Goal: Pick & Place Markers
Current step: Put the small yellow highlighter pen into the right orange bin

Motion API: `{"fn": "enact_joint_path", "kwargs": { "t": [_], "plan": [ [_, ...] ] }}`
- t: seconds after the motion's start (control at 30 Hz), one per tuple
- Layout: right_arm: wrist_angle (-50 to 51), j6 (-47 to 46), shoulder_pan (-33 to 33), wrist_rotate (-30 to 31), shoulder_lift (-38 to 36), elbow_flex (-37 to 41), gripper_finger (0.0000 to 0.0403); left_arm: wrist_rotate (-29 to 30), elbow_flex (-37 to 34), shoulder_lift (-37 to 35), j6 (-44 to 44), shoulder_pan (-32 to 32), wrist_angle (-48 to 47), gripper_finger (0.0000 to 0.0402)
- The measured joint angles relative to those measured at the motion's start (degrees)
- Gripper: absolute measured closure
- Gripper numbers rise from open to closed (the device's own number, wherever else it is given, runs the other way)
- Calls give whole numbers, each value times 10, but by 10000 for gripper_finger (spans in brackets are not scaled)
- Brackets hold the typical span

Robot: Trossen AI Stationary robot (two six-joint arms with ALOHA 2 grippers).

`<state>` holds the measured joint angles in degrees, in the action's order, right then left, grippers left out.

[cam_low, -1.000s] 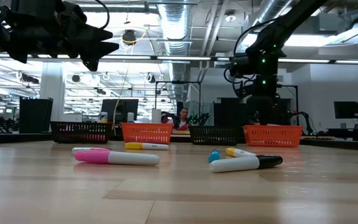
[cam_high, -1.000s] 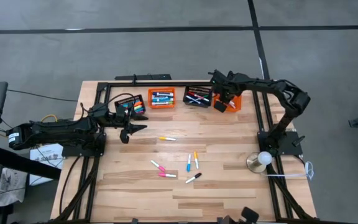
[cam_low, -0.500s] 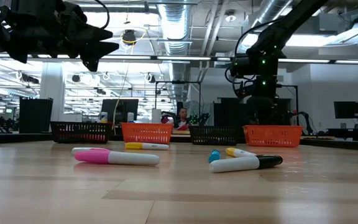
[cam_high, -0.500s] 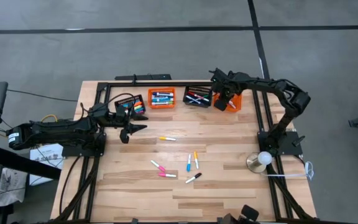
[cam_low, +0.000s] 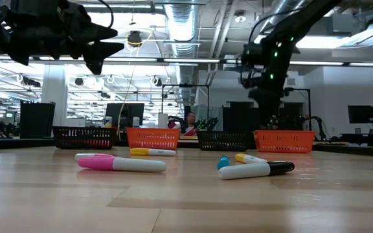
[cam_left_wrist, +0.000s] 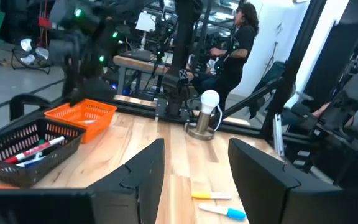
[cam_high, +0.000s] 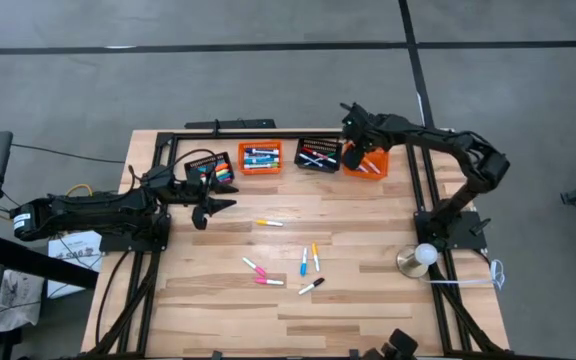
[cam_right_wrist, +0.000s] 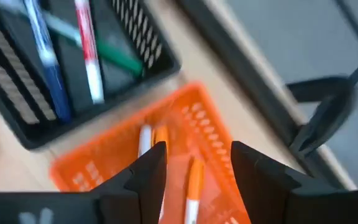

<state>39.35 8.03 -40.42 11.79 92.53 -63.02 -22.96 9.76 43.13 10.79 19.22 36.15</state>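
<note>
Several markers lie loose on the wooden table: a yellow one [cam_high: 268,222], two pink [cam_high: 255,266] [cam_high: 269,282], a blue [cam_high: 304,261], an orange [cam_high: 315,256] and a black one [cam_high: 311,286]. My right gripper [cam_right_wrist: 194,180] hovers open and empty over the far-right orange basket [cam_high: 370,163], where orange markers [cam_right_wrist: 193,183] lie. My left gripper [cam_high: 213,207] hangs open and empty above the table, left of the yellow marker [cam_left_wrist: 210,195].
Along the far edge stand a black basket [cam_high: 211,168], an orange basket [cam_high: 260,157] and a black basket [cam_high: 318,154] holding blue, red and green markers [cam_right_wrist: 89,56]. A lamp-like bulb on a round base [cam_high: 420,257] stands at the right. A person [cam_left_wrist: 238,37] stands beyond the table.
My right gripper has risen from the far-right orange basket and drawn slightly toward the far edge, so more of the basket and the markers in it show.
</note>
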Motion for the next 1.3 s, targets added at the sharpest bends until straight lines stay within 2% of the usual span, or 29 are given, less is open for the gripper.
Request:
{"fn": "enact_joint_path", "kwargs": {
  "t": [0.2, 0.3, 0.47, 0.7, 0.9, 1.1, 1.2, 1.3],
  "plan": [
    [-32, -47, 33, -30, -87, 0, 235, 0, 0, 0, 62, -3, 3, 224],
    [-40, -89, 59, -49, -129, 0, 238, 0, 0, 1, 62, -18, 3, 224],
    [-79, -167, 110, -48, -186, 20, 241, 5, 9, 15, 62, -39, -2, 224],
    [-184, -248, 174, -43, -237, 86, 244, -9, 63, 120, 56, -43, -15, 224],
    [-213, -308, 204, 4, -266, 147, 246, -56, 104, 225, 25, -43, -63, 224],
    [-255, -349, 238, 6, -294, 181, 246, -58, 139, 292, -18, -43, -87, 224],
    [-270, -351, 257, 21, -297, 186, 249, -63, 167, 317, -39, -44, -139, 224],
    [-275, -351, 272, 63, -295, 187, 250, -67, 207, 340, -82, -44, -236, 224]
  ]
}}
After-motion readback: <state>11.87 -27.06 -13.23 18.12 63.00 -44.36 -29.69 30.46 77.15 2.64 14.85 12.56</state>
